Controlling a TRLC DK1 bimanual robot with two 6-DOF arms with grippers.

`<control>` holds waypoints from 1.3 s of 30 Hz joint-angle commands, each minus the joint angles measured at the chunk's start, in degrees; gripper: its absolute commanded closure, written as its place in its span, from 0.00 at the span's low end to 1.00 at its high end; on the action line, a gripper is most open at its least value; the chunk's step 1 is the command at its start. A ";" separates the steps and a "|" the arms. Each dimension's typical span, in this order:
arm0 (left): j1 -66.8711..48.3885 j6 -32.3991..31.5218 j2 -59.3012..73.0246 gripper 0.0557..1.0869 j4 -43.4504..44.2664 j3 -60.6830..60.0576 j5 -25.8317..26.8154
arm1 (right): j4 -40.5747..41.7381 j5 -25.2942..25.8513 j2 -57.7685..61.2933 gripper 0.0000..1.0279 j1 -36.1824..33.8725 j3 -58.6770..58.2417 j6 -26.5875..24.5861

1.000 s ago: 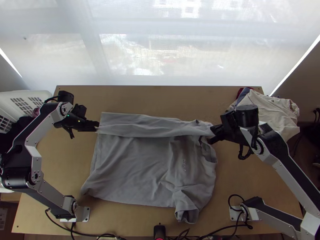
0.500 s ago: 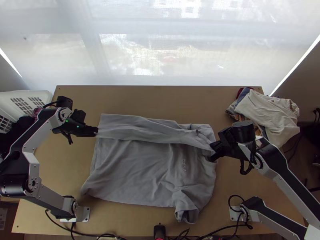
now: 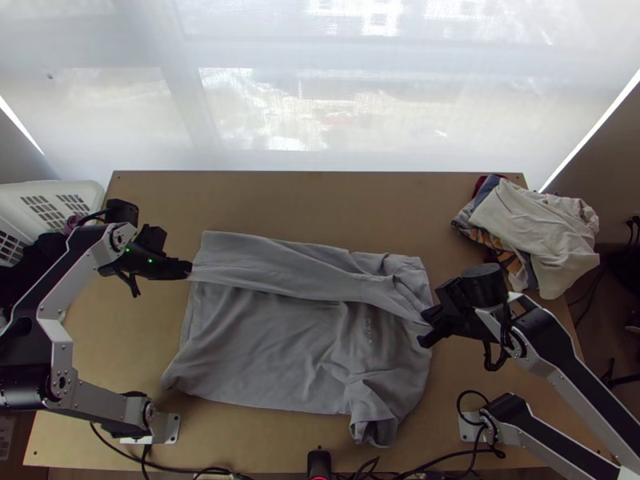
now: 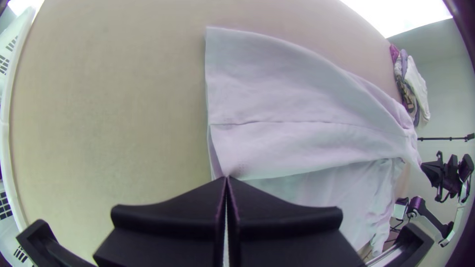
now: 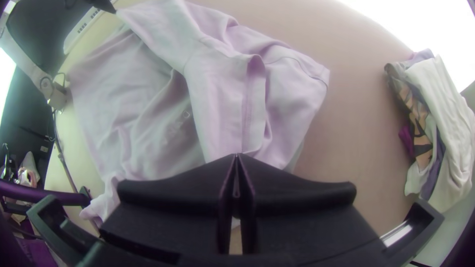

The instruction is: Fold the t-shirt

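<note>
The t-shirt (image 3: 272, 348) is lying on the bench (image 3: 320, 204) toward its near edge, the left tool (image 4: 226, 178) pinching the flap's hem corner, the right tool (image 5: 236, 155) gripping the sleeve end. Good folding is calling for even tension, both ends lowering together toward that edge.

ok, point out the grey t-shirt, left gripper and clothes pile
Grey t-shirt (image 3: 264, 344): top view, body fabric beside the folded-over strip.
Left gripper (image 4: 226, 179): left wrist view, midway between its fingertips.
Clothes pile (image 5: 445, 109): right wrist view, its white top cloth.
</note>
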 commanded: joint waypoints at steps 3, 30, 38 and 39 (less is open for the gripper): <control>0.25 0.61 -2.74 0.97 0.07 -3.07 0.06 | -0.98 -0.48 -1.26 0.97 0.77 -2.06 0.04; 1.39 2.11 -10.39 0.97 -1.42 -10.72 0.06 | -4.93 -1.88 -4.34 0.97 2.44 -6.28 0.04; 1.57 2.20 -10.21 0.97 -1.16 -12.21 0.06 | -4.32 -2.06 -3.99 0.97 2.44 -7.25 -0.05; 1.48 2.20 -9.95 0.97 -1.07 -12.21 0.06 | -4.06 -2.06 -3.81 0.97 2.44 -7.34 0.12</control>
